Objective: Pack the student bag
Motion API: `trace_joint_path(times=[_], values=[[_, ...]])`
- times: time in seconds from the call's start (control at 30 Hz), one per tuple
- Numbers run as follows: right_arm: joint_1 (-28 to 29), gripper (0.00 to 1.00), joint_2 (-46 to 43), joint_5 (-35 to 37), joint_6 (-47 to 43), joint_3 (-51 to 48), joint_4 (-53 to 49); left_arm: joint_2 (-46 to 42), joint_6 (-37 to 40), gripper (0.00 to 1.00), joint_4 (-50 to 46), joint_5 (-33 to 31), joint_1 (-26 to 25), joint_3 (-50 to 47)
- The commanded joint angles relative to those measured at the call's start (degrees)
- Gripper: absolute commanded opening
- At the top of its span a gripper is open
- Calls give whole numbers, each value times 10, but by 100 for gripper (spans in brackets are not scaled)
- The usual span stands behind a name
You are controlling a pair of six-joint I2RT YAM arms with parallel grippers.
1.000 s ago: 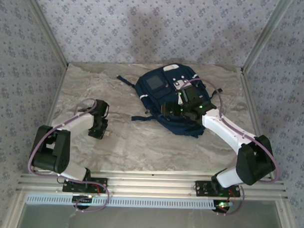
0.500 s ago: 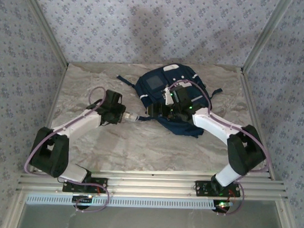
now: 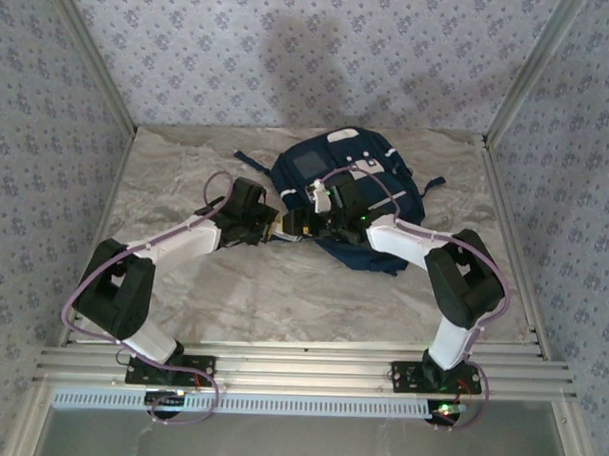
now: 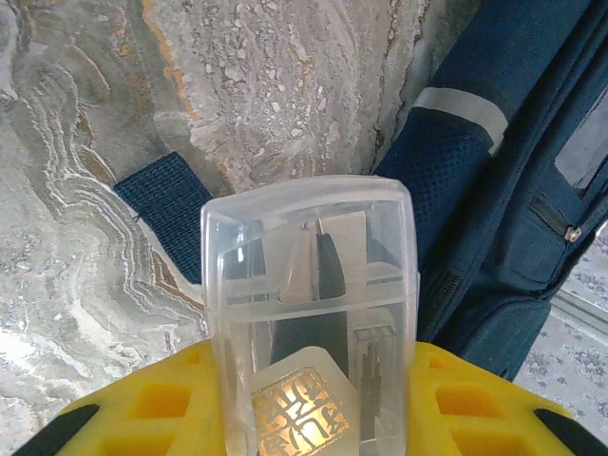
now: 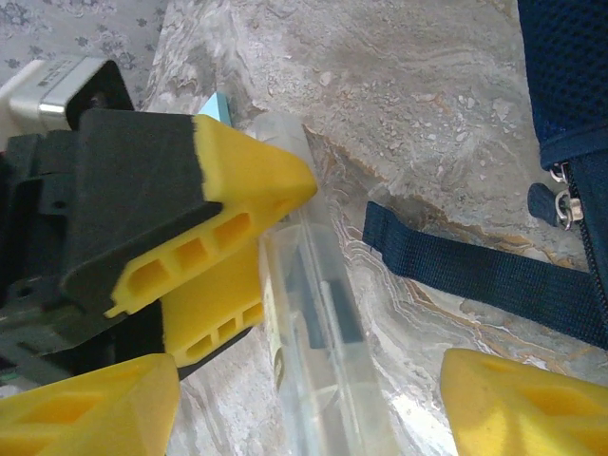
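Both arms have closed in at the near-left edge of the large navy-blue fabric backpack point(image 3: 292, 184), which lies far-centre on the marble table point(image 3: 282, 287). There the left gripper point(image 3: 275, 225) point(image 4: 306, 404) clenches a clear plastic case point(image 4: 309, 313) point(image 5: 328, 351). The right gripper point(image 3: 303, 220) point(image 5: 313, 404) is released, its yellow fingers point(image 5: 518, 404) apart on either side of that case.

Left gripper point(image 3: 272, 227) with clear case point(image 4: 309, 285) now nearer the student bag point(image 3: 352, 165), right gripper point(image 5: 309, 389) apparently alongside.

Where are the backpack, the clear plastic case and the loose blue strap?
student bag point(image 3: 309, 166): top view, grey front panel.
clear case point(image 4: 309, 275): left wrist view, its top face.
blue strap point(image 5: 465, 264): right wrist view, mid-length.
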Motion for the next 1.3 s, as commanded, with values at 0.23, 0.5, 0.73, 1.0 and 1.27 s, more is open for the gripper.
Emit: trace_joint_path(times=[0.23, 0.5, 0.73, 1.0, 1.27], values=[[6, 33, 30, -41, 41, 16, 52, -2, -12, 33, 21, 8, -6, 17], [4, 16, 19, -42, 46, 5, 56, 3, -10, 81, 31, 11, -8, 15], [-30, 15, -29, -43, 45, -20, 43, -4, 107, 100, -30, -13, -8, 65], [-142, 15, -173, -19, 14, -88, -59, 43, 344, 100, -140, -45, -27, 170], [-326, 16, -338, -26, -44, -159, -200, 207, 602, 98, -253, -18, -102, 368]])
